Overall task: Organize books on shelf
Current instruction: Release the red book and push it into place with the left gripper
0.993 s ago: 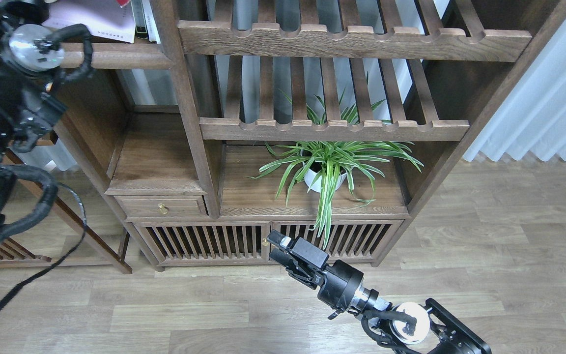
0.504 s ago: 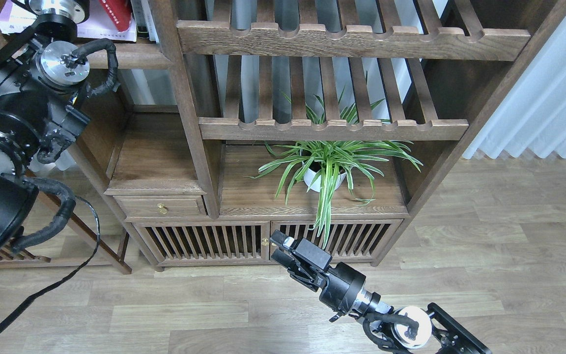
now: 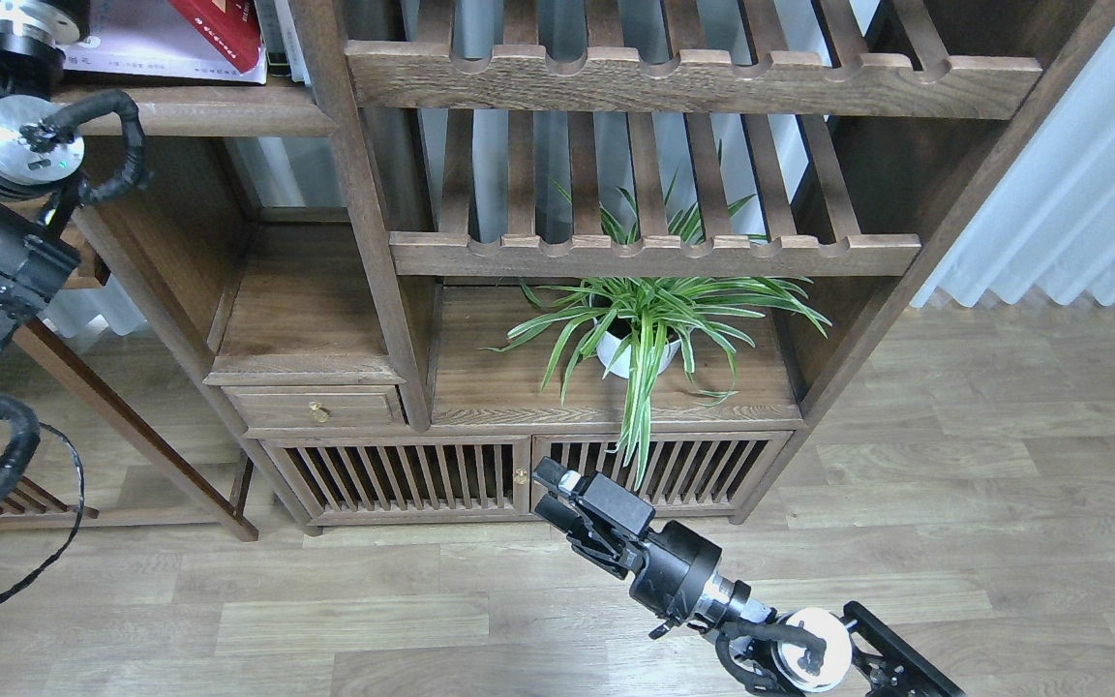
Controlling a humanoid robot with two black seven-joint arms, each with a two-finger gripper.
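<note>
Where glossy red book [image 3: 219, 27] lies on smooth rounded shelf [image 3: 228, 108], boxy left gripper unreadable.

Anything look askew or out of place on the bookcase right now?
Yes. On the top-left shelf, the red book lies tilted across the pale book rather than standing upright. The potted plant looks upright and nothing seems spilled.

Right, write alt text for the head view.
Red book lies tilted atop a pale book on the top-left shelf, left arm reaching up there. Right pincer hangs low before the cabinet, under a potted plant.
</note>
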